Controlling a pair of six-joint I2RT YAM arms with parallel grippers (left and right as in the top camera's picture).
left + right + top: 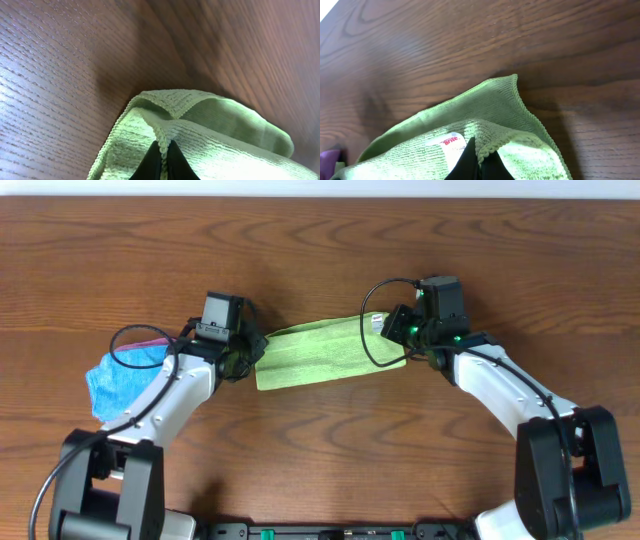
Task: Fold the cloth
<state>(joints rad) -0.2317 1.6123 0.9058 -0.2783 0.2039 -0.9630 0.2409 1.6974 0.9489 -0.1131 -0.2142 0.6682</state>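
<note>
We see the cloth (320,352) lying near the middle of the wooden surface (320,240). It forms a long lime-green band running left to right, doubled over so that one layer lies on another, and it slopes slightly upward toward its right end. The left tool (243,355) sits at the band's left end and the right tool (400,330) at its right end, so the cloth stretches between the two. In the left wrist view, the dark fingers (170,162) are pressed together with the stitched hem caught between their tips, and the green layers (220,130) fan out beyond them over the wood. In the right wrist view, that tool is likewise pinching the cloth's hem. A white tag (451,141) with red lettering lies just beside its fingers (467,160), and one corner of the upper layer (512,82) points away from the camera. To the left of the green band, partly under the left arm, a blue cloth (118,380) rests on the surface. The edge of a pink cloth (150,340) shows at its upper side, touching it. We cannot tell from these views how far the pinched ends are lifted off the wood.
</note>
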